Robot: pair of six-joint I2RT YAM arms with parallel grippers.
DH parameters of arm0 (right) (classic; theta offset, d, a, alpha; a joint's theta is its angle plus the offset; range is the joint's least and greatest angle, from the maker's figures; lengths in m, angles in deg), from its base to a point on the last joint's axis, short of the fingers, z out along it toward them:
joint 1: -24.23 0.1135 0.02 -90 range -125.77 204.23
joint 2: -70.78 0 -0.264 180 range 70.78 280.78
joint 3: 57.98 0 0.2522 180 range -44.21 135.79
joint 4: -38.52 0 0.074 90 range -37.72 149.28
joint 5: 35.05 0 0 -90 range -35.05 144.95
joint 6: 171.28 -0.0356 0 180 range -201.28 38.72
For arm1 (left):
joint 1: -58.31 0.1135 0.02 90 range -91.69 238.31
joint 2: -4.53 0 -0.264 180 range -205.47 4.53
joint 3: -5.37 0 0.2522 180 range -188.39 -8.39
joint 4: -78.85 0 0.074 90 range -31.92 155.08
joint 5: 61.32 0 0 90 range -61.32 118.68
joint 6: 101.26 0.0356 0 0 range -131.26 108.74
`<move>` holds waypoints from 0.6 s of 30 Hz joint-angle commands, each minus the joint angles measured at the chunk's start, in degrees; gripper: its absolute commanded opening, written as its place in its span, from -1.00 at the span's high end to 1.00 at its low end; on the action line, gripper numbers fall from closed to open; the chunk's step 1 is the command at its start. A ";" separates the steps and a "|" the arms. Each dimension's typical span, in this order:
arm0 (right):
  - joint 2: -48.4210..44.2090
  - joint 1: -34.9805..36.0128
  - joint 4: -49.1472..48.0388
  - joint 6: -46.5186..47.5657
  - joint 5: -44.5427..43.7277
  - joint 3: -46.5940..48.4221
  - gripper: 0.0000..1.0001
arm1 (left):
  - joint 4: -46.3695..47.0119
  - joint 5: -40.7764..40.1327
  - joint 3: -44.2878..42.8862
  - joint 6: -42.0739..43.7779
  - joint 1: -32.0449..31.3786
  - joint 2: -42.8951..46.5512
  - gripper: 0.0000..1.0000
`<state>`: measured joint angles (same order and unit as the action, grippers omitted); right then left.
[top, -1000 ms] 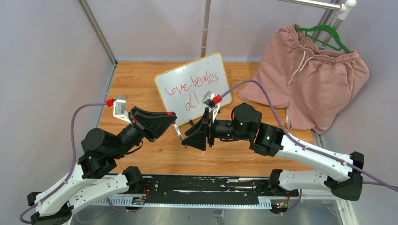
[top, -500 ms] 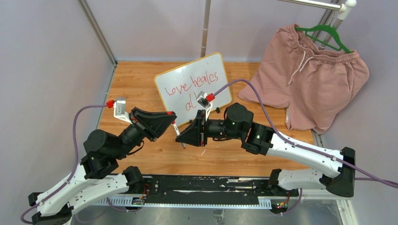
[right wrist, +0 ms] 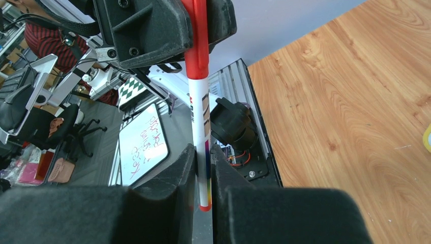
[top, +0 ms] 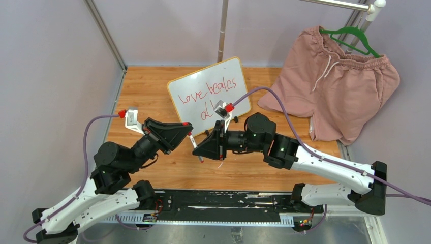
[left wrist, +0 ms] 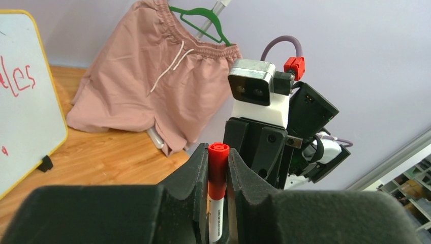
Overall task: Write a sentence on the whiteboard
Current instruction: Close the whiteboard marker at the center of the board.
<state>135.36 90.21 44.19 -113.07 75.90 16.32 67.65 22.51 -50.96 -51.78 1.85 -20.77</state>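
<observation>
We see the whiteboard standing tilted near the back edge of the wooden table, about mid-width, with the sentence in red across it. Just in front of it, the left gripper is clamped on the red end of a marker. The right gripper pinches the same marker's white barrel.
</observation>
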 commanded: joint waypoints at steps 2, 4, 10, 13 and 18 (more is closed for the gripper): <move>-1.47 -0.41 -0.58 1.80 -5.90 0.66 1.00 | 0.81 5.82 1.16 -3.10 -0.57 -0.91 1.00; -1.24 -0.41 0.04 2.31 -6.28 1.32 1.00 | 0.77 6.37 1.30 -3.44 -0.57 -1.22 1.00; -0.06 -0.41 0.33 3.56 -7.21 3.12 1.00 | 0.75 7.83 2.38 -4.75 -0.57 -1.29 1.00; 0.48 -0.41 -0.17 3.88 -7.58 3.85 1.00 | 0.77 7.56 3.44 -5.46 -0.57 -0.69 1.00; 1.41 -0.41 -0.21 4.47 -4.27 4.71 1.00 | -2.20 0.77 3.74 -5.28 -0.57 1.92 1.00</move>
<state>135.71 90.25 48.51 -110.44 74.88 17.54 69.69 22.57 -48.36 -54.86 2.26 -20.86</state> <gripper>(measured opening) 0.154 0.196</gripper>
